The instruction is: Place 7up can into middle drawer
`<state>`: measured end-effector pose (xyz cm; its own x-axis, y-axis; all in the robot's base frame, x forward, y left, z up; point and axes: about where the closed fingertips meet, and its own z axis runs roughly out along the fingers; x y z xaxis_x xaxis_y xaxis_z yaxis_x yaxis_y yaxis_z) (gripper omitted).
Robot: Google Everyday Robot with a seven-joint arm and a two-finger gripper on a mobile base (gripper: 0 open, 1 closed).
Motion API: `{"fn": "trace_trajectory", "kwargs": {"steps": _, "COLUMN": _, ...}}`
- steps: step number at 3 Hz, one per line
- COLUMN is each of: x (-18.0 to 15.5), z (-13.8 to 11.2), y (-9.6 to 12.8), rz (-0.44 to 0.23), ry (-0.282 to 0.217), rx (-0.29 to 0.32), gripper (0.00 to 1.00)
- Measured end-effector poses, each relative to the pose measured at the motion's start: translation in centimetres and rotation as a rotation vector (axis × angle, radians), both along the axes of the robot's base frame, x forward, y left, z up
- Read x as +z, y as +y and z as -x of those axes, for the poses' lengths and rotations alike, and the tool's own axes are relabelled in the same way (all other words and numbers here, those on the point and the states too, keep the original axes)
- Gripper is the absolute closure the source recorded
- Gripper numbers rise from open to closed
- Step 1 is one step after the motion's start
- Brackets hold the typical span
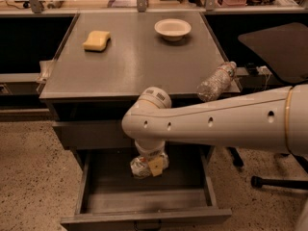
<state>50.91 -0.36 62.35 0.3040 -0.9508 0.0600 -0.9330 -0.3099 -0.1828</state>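
The middle drawer (96, 196) is pulled open below the cabinet top, and its plain grey inside shows. My gripper (150, 165) hangs from the white arm that reaches in from the right, over the back middle of the drawer. It is shut on the 7up can (140, 166), a pale, dented can held on its side. I cannot tell whether the can touches the drawer floor.
The drawer above (91, 134) is closed. On the cabinet top (134, 66) lie a yellow sponge (96, 40), a white bowl (172, 29) and a clear plastic bottle (216, 81) on its side at the right edge. An office chair (276, 47) stands to the right.
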Motion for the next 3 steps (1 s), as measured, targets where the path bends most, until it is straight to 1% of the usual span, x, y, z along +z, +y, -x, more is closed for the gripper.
{"fn": "trace_trajectory", "kwargs": {"steps": 1, "x": -9.9, "z": 4.0, "y": -1.5, "rz": -0.065, "ry": 0.103, "rx": -0.174, "gripper": 1.00}}
{"fn": "trace_trajectory", "kwargs": {"steps": 2, "x": -9.0, "z": 3.2, "y": -0.4, "rz": -0.099, "ry": 0.083, "rx": -0.198, "gripper": 1.00}}
{"fn": "trace_trajectory", "kwargs": {"steps": 3, "x": -9.1, "z": 3.2, "y": -0.6, "rz": -0.102, "ry": 0.080, "rx": -0.193, "gripper": 1.00}}
